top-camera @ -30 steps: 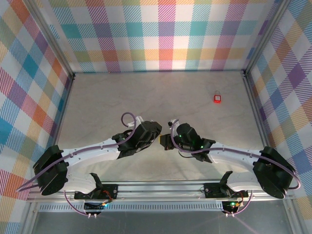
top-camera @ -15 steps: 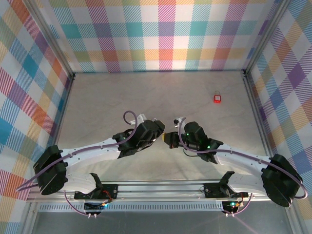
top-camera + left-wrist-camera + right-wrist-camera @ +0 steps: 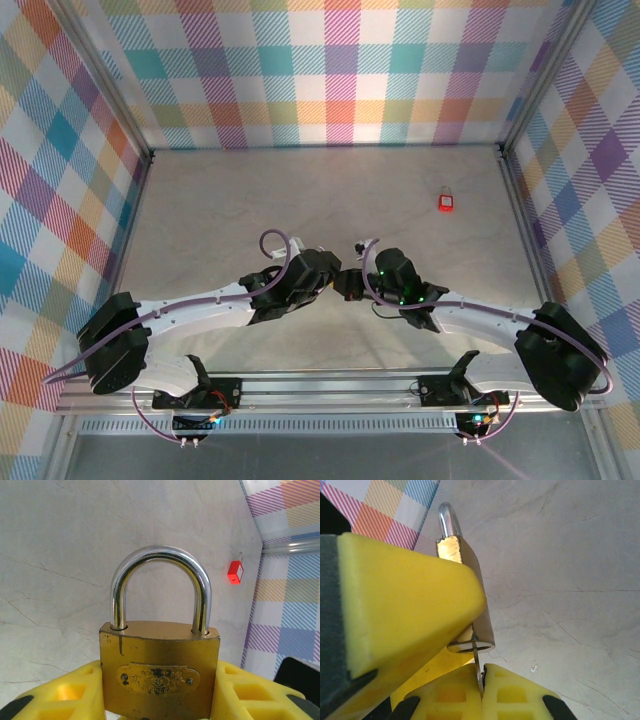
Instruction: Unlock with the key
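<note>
This is a robot test cell in a lab. A pale marble-patterned table [image 3: 300, 200] is boxed in on the left, far and right by bright plaid panels [image 3: 340, 70] set in aluminium posts [image 3: 103, 80]. The left arm [image 3: 190, 310] and right arm [image 3: 480, 320] are bolted to a rail [image 3: 330, 385] at the near edge.

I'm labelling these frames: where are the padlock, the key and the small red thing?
padlock [image 3: 159, 672], left wrist view, front of its brass body.
key [image 3: 476, 663], right wrist view, blade under the padlock.
red thing [image 3: 446, 202], top external view, its middle.
</note>
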`<state>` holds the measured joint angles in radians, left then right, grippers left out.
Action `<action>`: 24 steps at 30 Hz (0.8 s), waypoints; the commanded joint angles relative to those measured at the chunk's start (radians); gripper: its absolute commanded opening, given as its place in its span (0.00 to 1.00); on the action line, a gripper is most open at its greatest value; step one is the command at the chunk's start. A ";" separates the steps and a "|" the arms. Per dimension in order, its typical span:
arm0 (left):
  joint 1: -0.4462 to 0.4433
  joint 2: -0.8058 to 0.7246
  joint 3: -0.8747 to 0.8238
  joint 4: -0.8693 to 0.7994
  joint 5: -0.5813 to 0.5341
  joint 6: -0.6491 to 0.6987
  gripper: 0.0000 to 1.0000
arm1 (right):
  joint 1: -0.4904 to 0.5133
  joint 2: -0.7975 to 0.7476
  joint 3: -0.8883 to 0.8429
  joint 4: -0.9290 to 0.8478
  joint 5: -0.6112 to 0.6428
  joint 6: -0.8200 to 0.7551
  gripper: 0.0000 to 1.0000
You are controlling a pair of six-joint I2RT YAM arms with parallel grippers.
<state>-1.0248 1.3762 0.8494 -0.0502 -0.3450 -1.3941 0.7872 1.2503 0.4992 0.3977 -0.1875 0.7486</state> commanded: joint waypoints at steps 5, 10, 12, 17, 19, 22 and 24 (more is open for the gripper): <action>-0.072 -0.026 -0.117 0.312 0.118 0.025 0.00 | -0.147 -0.016 -0.063 0.387 -0.129 0.175 0.00; -0.044 -0.106 -0.159 0.448 0.124 0.196 0.00 | -0.153 -0.076 -0.064 0.435 -0.242 0.279 0.00; -0.037 -0.142 -0.141 0.397 0.124 0.242 0.00 | -0.154 -0.119 -0.050 0.360 -0.257 0.265 0.00; -0.002 -0.179 -0.042 0.157 0.157 0.362 0.00 | -0.154 -0.259 0.062 -0.205 -0.176 0.082 0.35; 0.014 -0.186 0.013 0.009 0.152 0.460 0.00 | -0.156 -0.313 0.109 -0.462 -0.111 0.004 0.54; 0.015 -0.193 0.097 -0.218 0.076 0.650 0.00 | -0.174 -0.415 0.150 -0.731 -0.039 -0.079 0.67; 0.011 -0.198 0.125 -0.341 0.030 0.766 0.00 | -0.197 -0.490 0.173 -0.846 -0.019 -0.110 0.73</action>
<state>-1.0176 1.2064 0.9226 -0.1295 -0.2508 -0.8715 0.6113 0.8360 0.6273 -0.1196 -0.2871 0.7513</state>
